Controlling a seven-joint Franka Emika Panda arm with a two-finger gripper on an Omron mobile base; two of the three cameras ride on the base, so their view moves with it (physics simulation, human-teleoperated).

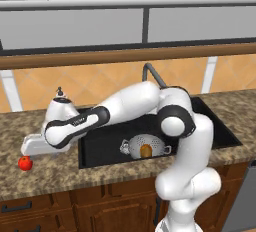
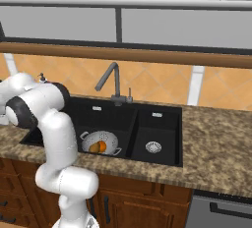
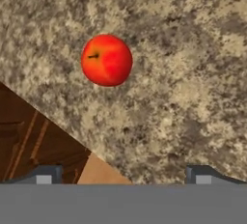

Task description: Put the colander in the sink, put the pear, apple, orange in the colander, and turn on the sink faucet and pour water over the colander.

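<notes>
While stretched left, open tool (image 3: pixel 120 175) hangs above apple (image 3: pixel 106 60).

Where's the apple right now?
The apple sits on the granite counter left of the sink, near the counter's front edge. In the hand view it lies ahead of the open tool, not touched.

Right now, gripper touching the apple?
Apart. Hand view: the open gripper sits well short of the apple, bare counter between them.
</notes>
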